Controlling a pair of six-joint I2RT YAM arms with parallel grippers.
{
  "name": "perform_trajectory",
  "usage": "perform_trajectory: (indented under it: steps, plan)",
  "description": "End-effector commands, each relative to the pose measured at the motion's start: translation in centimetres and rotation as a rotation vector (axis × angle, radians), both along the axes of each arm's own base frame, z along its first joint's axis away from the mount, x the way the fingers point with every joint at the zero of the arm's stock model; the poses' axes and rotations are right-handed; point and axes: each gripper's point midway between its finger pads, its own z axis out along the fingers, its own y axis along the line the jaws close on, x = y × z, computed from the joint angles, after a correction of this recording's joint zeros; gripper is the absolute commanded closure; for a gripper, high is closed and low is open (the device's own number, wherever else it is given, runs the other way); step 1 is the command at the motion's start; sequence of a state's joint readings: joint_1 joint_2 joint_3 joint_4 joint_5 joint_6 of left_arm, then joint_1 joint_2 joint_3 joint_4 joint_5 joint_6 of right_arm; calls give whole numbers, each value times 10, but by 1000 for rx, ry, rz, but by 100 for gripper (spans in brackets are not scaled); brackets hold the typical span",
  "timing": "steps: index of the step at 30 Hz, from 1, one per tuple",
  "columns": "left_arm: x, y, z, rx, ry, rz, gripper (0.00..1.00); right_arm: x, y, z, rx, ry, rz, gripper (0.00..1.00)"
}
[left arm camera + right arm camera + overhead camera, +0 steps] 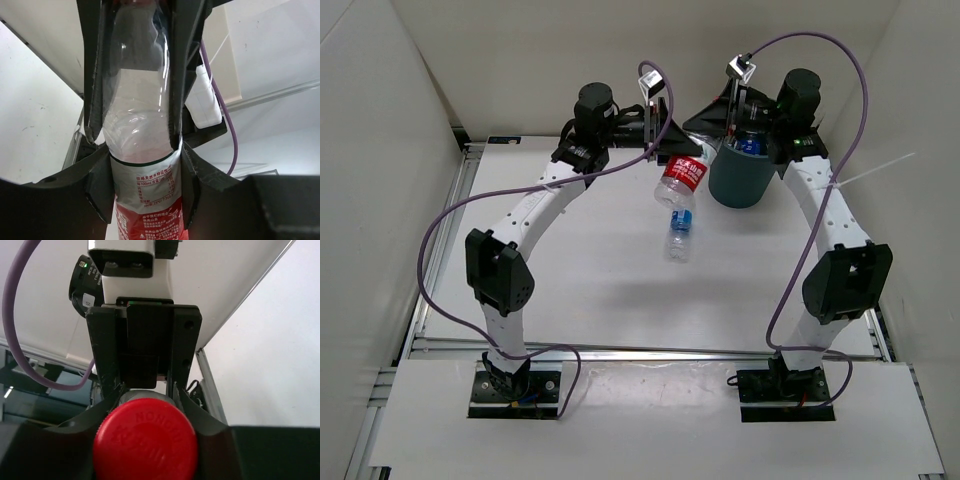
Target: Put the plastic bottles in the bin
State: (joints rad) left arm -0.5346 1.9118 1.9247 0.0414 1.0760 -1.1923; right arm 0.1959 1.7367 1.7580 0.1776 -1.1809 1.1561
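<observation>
The red-label bottle (683, 180) hangs tilted above the table, just left of the bin (735, 185). My left gripper (672, 135) is shut on its labelled body (142, 125). My right gripper (712, 118) reaches in from the bin side and is shut on the bottle's upper end. In the right wrist view the red cap (145, 440) sits between that gripper's jaws. A blue-label bottle (680, 235) lies on the table below the held one. Another blue label (752, 146) shows inside the bin. The third bottle's cap is hidden.
White walls close in the table at the back and on both sides. An aluminium rail (640, 350) runs along the near edge. Purple cables (450, 220) loop out from both arms. The bin stands at the back right, against the right arm.
</observation>
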Motion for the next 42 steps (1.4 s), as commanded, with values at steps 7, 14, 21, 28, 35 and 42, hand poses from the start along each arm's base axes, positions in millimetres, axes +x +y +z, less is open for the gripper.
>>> perform_trajectory:
  steps: [7, 14, 21, 28, 35, 42]
  plan:
    - [-10, 1, 17, -27, -31, -10, 38, -4, -5, 20, -19, -67, -11, 100]
    - [4, 5, 15, -25, -21, 43, 0, 10, -25, 19, -28, -48, -74, 100]
    - [19, 39, 13, -17, -36, 123, 0, 60, -87, 18, -55, -2, -287, 100]
    - [20, 94, -27, 53, -1, 241, 0, 149, -201, 18, -86, -18, -682, 100]
    - [9, 110, -77, 131, 52, 297, 0, 207, -269, -18, -242, -89, -1025, 100]
    - [22, 122, -106, 188, 94, 352, 0, 247, -270, -34, -509, -323, -1213, 100]
